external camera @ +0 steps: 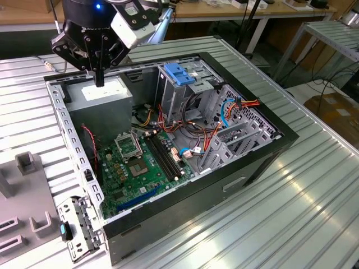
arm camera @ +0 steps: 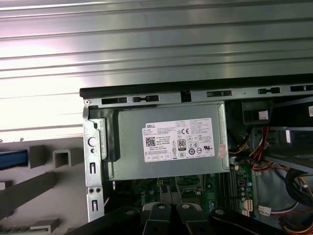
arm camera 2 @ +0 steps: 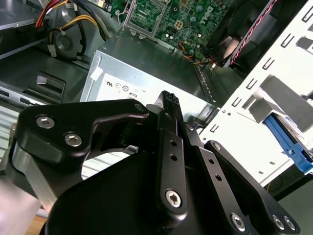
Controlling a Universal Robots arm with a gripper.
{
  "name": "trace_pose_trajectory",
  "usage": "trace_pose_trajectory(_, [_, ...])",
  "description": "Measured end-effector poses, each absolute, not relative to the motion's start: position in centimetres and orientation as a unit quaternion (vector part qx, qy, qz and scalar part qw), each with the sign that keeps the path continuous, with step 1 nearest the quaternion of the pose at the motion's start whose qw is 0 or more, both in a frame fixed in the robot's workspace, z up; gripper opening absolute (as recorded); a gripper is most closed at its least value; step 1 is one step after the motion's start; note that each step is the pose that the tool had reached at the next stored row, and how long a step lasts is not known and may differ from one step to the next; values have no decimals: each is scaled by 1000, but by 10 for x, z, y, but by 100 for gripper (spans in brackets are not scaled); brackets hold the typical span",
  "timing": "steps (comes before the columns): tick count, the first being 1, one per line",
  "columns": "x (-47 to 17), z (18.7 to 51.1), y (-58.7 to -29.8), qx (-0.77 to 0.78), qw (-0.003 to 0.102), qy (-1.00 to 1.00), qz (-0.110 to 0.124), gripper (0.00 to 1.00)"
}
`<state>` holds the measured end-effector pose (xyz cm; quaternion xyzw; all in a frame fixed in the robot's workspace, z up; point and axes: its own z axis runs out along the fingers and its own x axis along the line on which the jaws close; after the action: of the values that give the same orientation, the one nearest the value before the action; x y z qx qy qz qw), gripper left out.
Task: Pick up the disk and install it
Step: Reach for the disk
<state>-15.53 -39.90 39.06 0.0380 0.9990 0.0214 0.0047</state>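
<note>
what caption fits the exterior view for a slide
Gripper poised over the power supply inside an open computer case.

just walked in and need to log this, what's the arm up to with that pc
The robot arm's end effector hangs over the grey power supply inside the open computer case, shut and holding nothing. The disk is not in its grasp yet. The blue bracket sits on top of the drive cage.
</note>
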Motion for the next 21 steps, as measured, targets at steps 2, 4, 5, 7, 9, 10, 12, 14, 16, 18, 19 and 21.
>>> trace_pose_trajectory(2, [-156, 390, -399, 38, 5, 999, 21, 11])
trace_pose_trajectory(4, [-156, 390, -399, 38, 5, 999, 21, 11])
trace_pose_trajectory(5, [-157, 390, -399, 38, 5, 999, 21, 11])
trace_pose_trajectory(7, [-157, 390, -399, 38, 5, 999, 21, 11])
trace_pose_trajectory(9, [-157, 390, -399, 38, 5, 999, 21, 11])
trace_pose_trajectory(10, [-158, 390, -399, 38, 4, 999, 21, 11])
trace_pose_trajectory(12, [-158, 390, -399, 38, 5, 999, 21, 11])
trace_pose_trajectory(14, [-158, 390, -399, 38, 4, 999, 21, 11])
trace_pose_trajectory(16, [-159, 390, -399, 38, 4, 999, 21, 11])
trace_pose_trajectory(18, [-159, 390, -399, 38, 4, 999, 21, 11])
trace_pose_trajectory(19, [-159, 390, -399, 38, 4, 999, 21, 11])
trace_pose_trajectory(21, [-160, 390, -399, 38, 4, 999, 21, 11])
